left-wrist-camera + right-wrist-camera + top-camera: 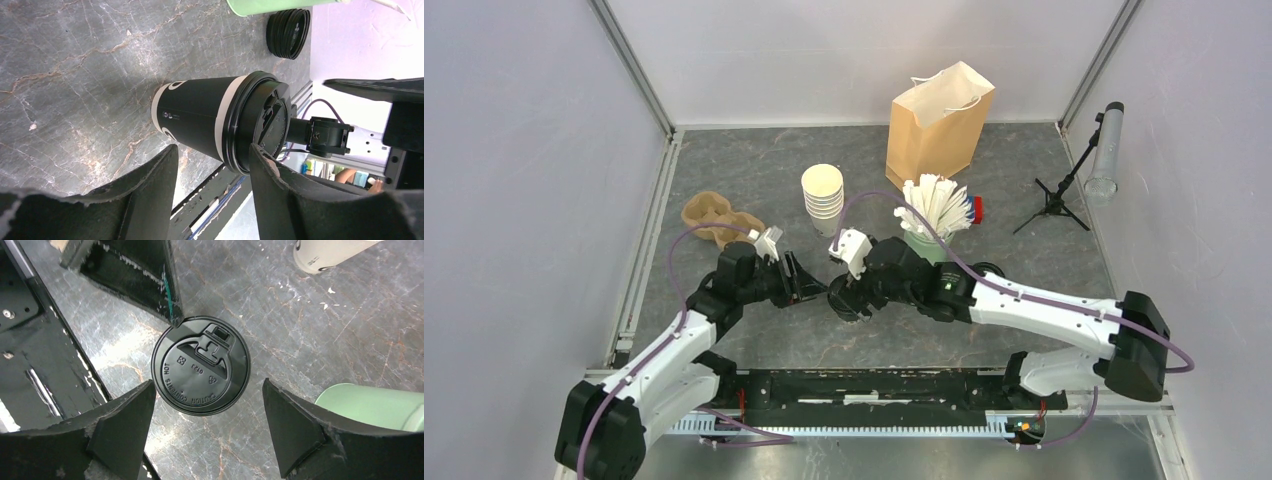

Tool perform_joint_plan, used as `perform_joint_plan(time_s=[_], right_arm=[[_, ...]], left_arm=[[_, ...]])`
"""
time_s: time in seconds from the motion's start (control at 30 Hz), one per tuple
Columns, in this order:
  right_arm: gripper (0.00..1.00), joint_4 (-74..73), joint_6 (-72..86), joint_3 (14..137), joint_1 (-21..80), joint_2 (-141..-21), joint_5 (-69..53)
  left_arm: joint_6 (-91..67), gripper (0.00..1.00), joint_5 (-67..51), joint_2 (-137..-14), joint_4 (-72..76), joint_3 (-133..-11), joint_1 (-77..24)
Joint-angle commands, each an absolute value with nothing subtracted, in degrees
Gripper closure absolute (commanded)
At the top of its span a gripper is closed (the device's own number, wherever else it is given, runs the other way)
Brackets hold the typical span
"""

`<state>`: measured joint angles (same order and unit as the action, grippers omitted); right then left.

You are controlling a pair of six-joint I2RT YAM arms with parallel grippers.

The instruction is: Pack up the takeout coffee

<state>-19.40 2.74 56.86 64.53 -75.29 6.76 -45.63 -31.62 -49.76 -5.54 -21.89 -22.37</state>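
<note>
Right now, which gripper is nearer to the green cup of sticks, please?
Right. The right gripper hovers over the lidded cup, with the green cup just beside it; the left gripper sits across that lidded cup.

Overhead rear view; two close wrist views, same lidded cup (195, 117)

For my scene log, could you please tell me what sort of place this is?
Probably a robot test cell staged as a coffee counter: bare white walls, a lidded cup, a brown paper bag.

Dark coffee cup (200, 117), black lid (200, 371) on, stands upright on table (754, 170)
</note>
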Motion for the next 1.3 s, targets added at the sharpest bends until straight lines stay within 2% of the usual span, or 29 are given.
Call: perform_joint_plan(time_s=[0.0, 0.13, 0.3, 0.47, 1.1, 1.27], right_arm=[[0.20, -16.44, 3.95, 56.88, 63.36, -70.87, 9.21], [0.40, -12.85, 4.91, 53.82, 61.36, -69.56, 7.06], [0.48, -8.71, 6.36, 49.93, 58.21, -68.98, 2.03], [0.51, -6.49, 7.09, 47.40, 56.12, -69.21, -1.97], [0.62, 1.93, 10.06, 32.50, 55.27, -67.67, -0.44], [0.62, 2.37, 10.28, 31.82, 55.25, -67.19, -0.53]], left_arm=[[-45.14, 0.41, -31.39, -50.82, -3.34, -23.70, -23.31], [-44.33, 0.44, -30.61, -52.13, -3.34, -24.90, -24.10], [-43.03, 0.47, -29.15, -54.33, -3.56, -26.00, -24.96], [-42.19, 0.50, -29.11, -56.50, -3.98, -26.95, -25.65], [-42.58, 0.53, -25.49, -54.40, -6.40, -25.00, -26.28], [-43.26, 0.43, -25.09, -50.66, -8.79, -28.24, -26.28]])
